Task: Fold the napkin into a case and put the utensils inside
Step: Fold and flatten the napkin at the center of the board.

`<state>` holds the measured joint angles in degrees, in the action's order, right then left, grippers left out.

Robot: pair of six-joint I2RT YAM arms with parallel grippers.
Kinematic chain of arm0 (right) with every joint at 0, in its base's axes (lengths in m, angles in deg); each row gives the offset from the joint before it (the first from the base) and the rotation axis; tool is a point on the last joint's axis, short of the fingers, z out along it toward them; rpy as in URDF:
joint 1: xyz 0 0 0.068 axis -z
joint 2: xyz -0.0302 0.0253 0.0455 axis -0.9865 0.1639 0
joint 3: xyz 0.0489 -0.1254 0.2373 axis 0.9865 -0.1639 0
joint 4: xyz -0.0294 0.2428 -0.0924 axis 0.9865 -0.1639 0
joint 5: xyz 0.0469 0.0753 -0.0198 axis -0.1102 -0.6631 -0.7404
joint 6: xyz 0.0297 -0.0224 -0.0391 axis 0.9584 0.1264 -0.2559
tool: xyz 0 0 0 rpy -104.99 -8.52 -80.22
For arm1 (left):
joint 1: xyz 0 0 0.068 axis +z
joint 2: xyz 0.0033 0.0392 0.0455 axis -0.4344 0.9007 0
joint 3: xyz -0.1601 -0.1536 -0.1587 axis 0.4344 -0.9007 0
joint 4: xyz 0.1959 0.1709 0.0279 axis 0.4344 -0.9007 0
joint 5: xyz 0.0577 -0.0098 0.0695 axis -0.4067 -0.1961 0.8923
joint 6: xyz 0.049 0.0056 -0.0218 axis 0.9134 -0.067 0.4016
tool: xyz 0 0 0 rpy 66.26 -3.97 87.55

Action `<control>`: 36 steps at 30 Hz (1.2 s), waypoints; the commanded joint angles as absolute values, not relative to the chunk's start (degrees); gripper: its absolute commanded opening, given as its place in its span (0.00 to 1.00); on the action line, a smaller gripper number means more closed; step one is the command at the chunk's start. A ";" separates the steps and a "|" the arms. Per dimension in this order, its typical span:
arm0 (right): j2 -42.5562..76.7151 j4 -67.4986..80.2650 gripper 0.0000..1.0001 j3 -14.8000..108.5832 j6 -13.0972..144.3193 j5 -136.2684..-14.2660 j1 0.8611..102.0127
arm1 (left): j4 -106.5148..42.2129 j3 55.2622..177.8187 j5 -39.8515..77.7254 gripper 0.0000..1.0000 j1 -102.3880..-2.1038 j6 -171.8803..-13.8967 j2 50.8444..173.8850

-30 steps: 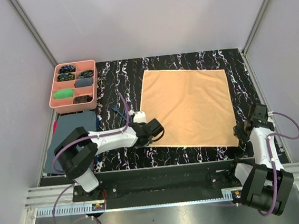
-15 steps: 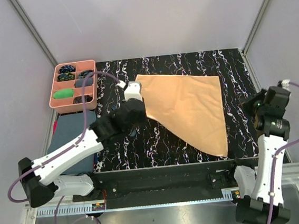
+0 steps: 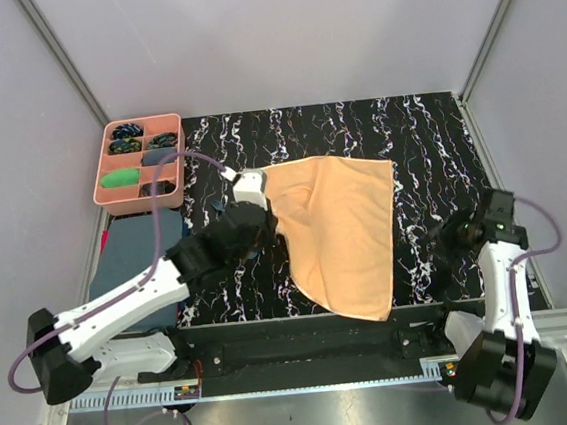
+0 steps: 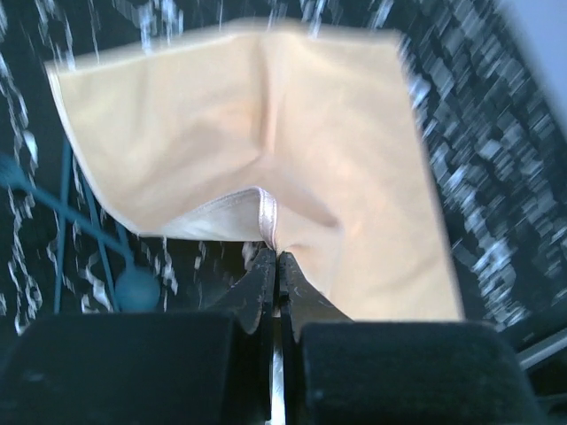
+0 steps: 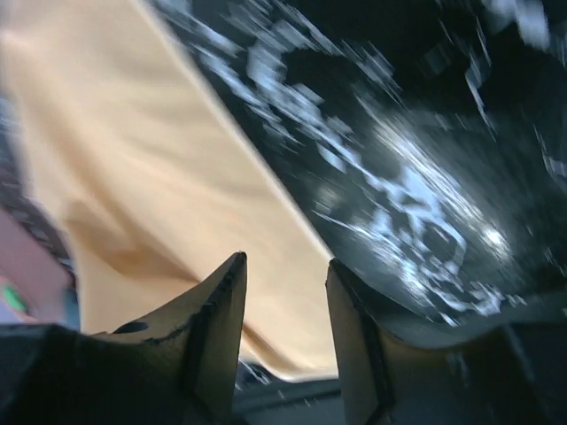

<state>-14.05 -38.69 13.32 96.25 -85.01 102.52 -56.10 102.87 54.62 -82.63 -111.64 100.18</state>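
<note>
Left gripper (image 4: 276,270) clamped on napkin (image 3: 343,229) corner — right gripper (image 5: 285,288) just sprung apart, empty, far right. Flat square now rumpled, half-folded mid-frame — case barely begun.

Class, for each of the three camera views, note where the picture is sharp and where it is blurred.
Top external: sharp and evenly lit, the napkin crisp against the marbled table. Left wrist: table pattern smeared, napkin edges soft, the left gripper a dark foreground mass. Right wrist: heavily blurred, table streaked, the right gripper fairly sharp.
</note>
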 commanded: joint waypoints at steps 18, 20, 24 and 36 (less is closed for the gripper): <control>31.60 -13.76 0.54 25.73 97.21 -81.17 76.08 | -52.09 103.16 46.19 0.00 -79.02 -116.72 120.35; 33.90 -13.85 0.55 27.67 96.41 -78.81 76.17 | -53.41 105.45 45.22 0.00 -77.35 -117.52 122.29; 41.70 -14.12 0.56 34.96 95.54 -75.28 76.17 | -56.05 110.54 43.11 0.00 -71.56 -120.06 128.69; 50.81 -37.39 0.93 65.32 86.47 -59.38 78.10 | -66.51 129.02 42.59 0.00 -66.09 -117.69 136.89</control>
<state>56.90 -25.14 62.52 90.35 -70.09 77.71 -64.54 126.54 43.93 -65.95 -118.52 138.21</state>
